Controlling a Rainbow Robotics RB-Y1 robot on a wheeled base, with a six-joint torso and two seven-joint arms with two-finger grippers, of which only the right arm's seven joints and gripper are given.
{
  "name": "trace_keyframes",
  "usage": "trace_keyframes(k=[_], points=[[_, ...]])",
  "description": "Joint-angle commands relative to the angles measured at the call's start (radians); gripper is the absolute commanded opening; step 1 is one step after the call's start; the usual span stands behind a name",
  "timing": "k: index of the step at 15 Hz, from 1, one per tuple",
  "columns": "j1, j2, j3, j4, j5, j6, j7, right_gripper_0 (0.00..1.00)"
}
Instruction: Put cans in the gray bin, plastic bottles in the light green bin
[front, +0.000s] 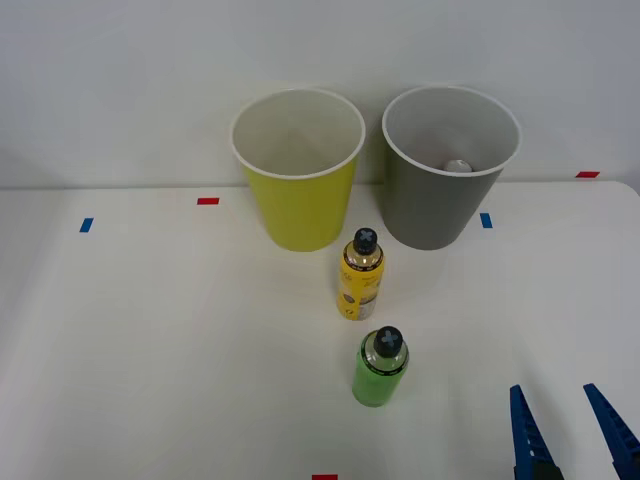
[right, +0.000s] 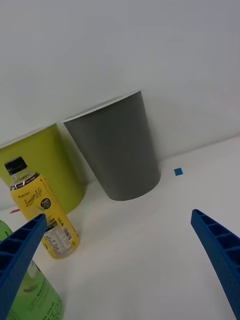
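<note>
White tabletop (front: 150, 350) under it all, and nearest us the right gripper (front: 572, 432) hovers low at the near right corner, blue fingers (right: 220, 255) spread wide, nothing between them. Just beyond stands the green bottle (front: 380, 368), upright, and behind it the yellow-labelled bottle (front: 361, 274), upright too. Farther back, side by side against the wall: the light green bin (front: 300, 205) and the gray bin (front: 440, 205), something silvery (front: 458, 166) glinting inside the gray one.
</note>
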Motion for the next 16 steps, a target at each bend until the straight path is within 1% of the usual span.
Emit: trace_keyframes(k=[1, 3, 7, 9, 10, 11, 13, 14, 16], points=[[-0.006, 0.001, -0.003, 0.055, -0.066, -0.034, 0.121, 1.0], [-0.014, 0.003, -0.004, 0.135, -0.154, -0.117, 0.198, 1.0], [-0.028, 0.014, 0.009, 0.163, -0.169, -0.145, 0.192, 1.0], [-0.071, 0.037, 0.026, 0.249, -0.241, -0.228, 0.204, 1.0], [-0.103, 0.047, 0.02, 0.313, -0.272, -0.298, 0.21, 1.0], [-0.12, 0.047, 0.008, 0.342, -0.275, -0.326, 0.22, 1.0], [-0.112, 0.047, -0.028, 0.301, -0.22, -0.32, 0.229, 1.0], [-0.083, 0.044, -0.029, 0.247, -0.203, -0.278, 0.229, 1.0], [-0.011, 0.029, 0.011, 0.149, -0.206, -0.206, 0.237, 1.0]])
